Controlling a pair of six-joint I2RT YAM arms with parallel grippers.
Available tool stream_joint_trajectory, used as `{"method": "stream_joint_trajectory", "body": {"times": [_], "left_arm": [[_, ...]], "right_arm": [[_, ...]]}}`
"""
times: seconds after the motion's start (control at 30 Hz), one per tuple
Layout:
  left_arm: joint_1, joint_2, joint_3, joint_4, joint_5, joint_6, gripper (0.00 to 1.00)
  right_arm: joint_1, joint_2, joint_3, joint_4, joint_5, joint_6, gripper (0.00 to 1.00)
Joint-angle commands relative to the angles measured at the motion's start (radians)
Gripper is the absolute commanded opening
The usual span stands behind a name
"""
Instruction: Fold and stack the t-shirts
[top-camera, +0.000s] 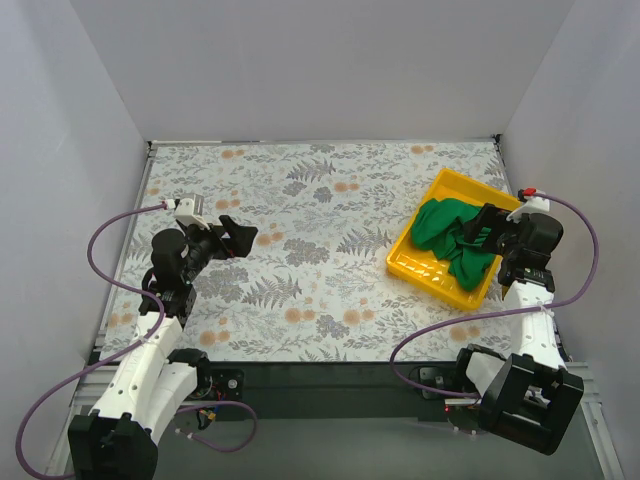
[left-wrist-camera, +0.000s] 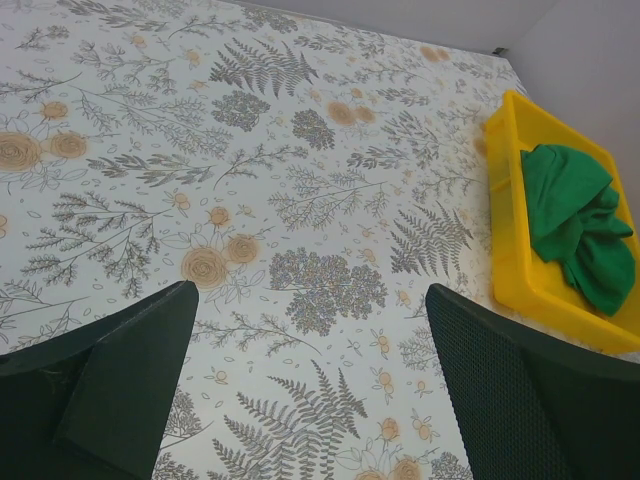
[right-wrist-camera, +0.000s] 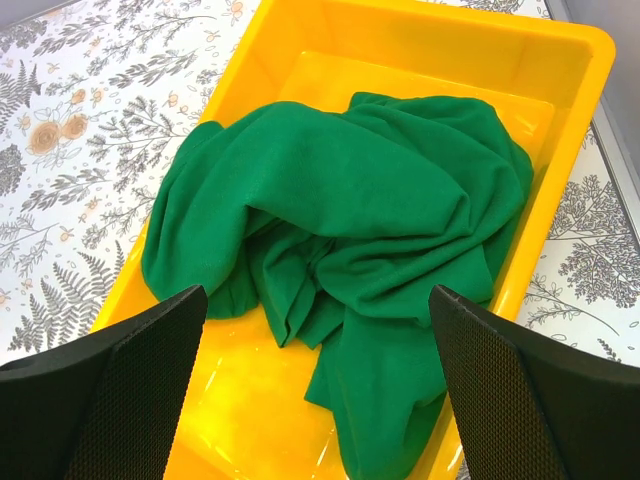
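Floral-patterned counter carries a yellow tray at centre right; the green t-shirt lies crumpled inside. Probable step: retrieval. Right pincer hovers above it, wide open, empty; left pincer also open, empty. Next: descend, grasp cloth.

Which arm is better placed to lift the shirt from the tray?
Right. The right fingers, open, hang close over the shirt in the tray; the left fingers are far across the table.
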Motion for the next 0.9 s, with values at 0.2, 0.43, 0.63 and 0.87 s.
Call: {"method": "stream_joint_trajectory", "body": {"times": [0.2,0.43,0.63,0.87], "left_arm": [[-0.007,-0.004,-0.003,0.005,0.012,0.002,0.98],[-0.011,-0.002,-0.001,0.002,0.013,0.002,0.98],[-0.016,-0.005,0.002,0.002,0.019,0.002,0.98],[-0.016,-0.019,0.003,0.002,0.033,0.002,0.98]], "right_arm": [[-0.01,-0.011,0.004,0.041,-0.048,-0.025,0.99],[-0.01,-0.08,-0.013,-0.011,-0.475,-0.371,0.98],[0.047,-0.069,0.13,-0.331,-0.469,-0.778,0.98],[0.073,0.149,0.302,-0.377,-0.185,-0.732,0.98]]}}
